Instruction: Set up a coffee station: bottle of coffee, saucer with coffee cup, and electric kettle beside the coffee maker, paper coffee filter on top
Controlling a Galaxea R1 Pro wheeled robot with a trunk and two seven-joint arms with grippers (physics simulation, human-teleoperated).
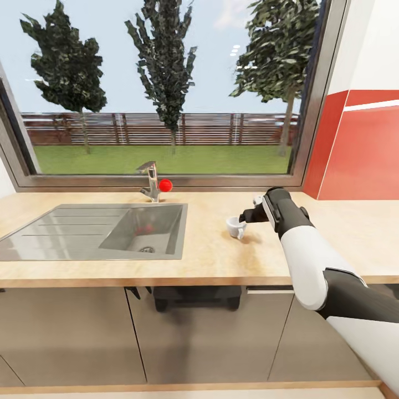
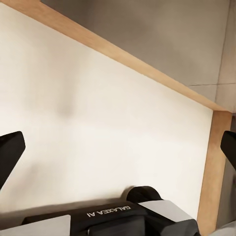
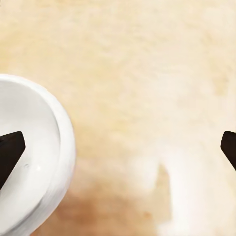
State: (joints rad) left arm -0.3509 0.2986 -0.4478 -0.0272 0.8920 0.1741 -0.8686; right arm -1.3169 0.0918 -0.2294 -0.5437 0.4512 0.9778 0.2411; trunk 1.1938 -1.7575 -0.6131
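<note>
A small white coffee cup (image 1: 236,226) stands on the light wooden countertop (image 1: 216,260), to the right of the sink. My right gripper (image 1: 247,216) hangs just above the cup's right side, fingers pointing down. In the right wrist view the cup (image 3: 34,162) lies under one dark fingertip (image 3: 10,152), which sits over its hollow. The other fingertip is far off over bare counter, so my right gripper (image 3: 118,150) is open and holds nothing. My left gripper (image 2: 118,150) is open too, low over the pale floor (image 2: 108,113) by the cabinet base.
A steel sink (image 1: 97,230) with a drainboard takes up the counter's left part, with a faucet (image 1: 149,182) and a red knob (image 1: 165,185) behind it. A wide window (image 1: 166,88) runs along the back. A red wall panel (image 1: 360,149) stands at the right. Grey cabinet doors (image 1: 72,332) are below.
</note>
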